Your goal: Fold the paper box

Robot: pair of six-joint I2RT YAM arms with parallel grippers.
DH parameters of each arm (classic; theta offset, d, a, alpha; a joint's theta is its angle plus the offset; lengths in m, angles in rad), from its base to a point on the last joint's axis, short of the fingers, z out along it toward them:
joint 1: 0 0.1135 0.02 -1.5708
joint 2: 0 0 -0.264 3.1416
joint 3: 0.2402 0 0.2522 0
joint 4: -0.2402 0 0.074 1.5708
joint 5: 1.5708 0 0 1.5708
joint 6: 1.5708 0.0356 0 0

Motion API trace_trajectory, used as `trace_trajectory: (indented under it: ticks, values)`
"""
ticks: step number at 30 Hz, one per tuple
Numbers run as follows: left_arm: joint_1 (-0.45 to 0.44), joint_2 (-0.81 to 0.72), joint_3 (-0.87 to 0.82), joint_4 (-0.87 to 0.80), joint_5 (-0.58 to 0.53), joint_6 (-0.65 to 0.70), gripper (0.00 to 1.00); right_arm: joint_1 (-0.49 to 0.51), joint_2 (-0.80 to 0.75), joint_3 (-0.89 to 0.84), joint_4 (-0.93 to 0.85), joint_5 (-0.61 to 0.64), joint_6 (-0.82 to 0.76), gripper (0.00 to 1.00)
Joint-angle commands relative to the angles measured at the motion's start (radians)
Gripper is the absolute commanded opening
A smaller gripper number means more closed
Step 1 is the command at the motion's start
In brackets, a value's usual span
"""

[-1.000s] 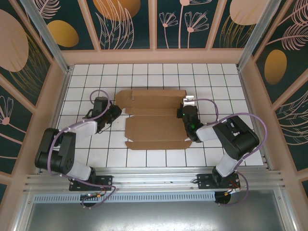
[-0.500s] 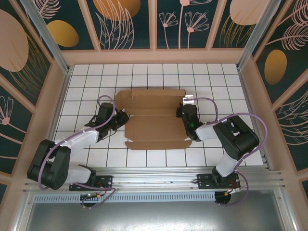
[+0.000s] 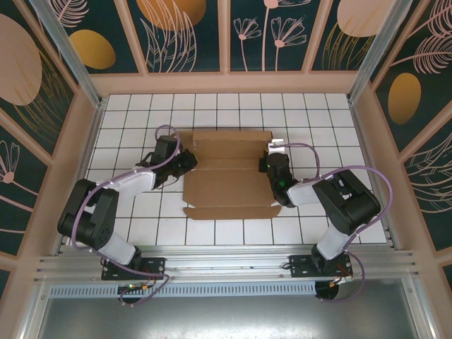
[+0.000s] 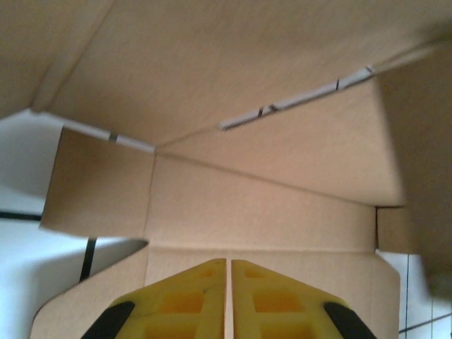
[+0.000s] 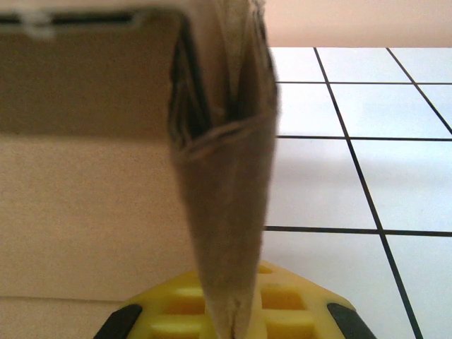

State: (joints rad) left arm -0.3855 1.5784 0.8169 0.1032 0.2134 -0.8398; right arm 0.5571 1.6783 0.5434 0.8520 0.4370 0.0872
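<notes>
The paper box [image 3: 229, 176] lies at the centre of the top view. It is a brown die-cut sheet, its front part flat on the white gridded tabletop [image 3: 127, 113] and its back part raised, with its long panels running left to right across the frame.

At the sheet's right edge the end flap [image 5: 226, 212] stands upright. In the right wrist view it rises through the middle of the frame as a doubled layer of cardboard, its lower edge caught between the yellow fingers [image 5: 296, 314]. The right gripper [image 3: 272, 162] is thus clamped on this flap, probably to hold the crease erect and to pin that end of the sheet against sliding.

At the opposite edge, centre left in the top view, the left gripper [image 3: 188, 161] points in over the sheet's upper left corner. Its fingers [image 4: 187, 304] meet at the bottom of the left wrist view with nothing between them, and cardboard panels and slits fill the frame ahead. Pressed together like this, the fingers would serve as a blunt pusher for nudging a panel along its score line. Whether they touch the cardboard cannot be told.

The back panels are already raised but the front part is still flat, so the fold appears to be at an early stage.
</notes>
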Motion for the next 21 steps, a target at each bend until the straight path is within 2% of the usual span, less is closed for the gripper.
trace_trajectory:
  ticks: [1,10,15,21]
  values:
    - [0.003,0.043,0.058,-0.067,-0.062,0.065,0.11,-0.001,0.006,0.012,-0.060,-0.015,0.009,0.00]
    - [0.063,0.129,0.122,-0.095,-0.070,0.106,0.11,-0.001,0.007,0.015,-0.064,-0.020,0.004,0.00]
    - [0.067,0.204,0.149,-0.109,-0.106,0.127,0.24,0.002,0.015,0.018,-0.062,-0.027,0.006,0.00]
    - [0.069,0.240,0.220,-0.163,-0.190,0.173,0.31,0.009,0.019,0.027,-0.062,-0.032,0.009,0.00]
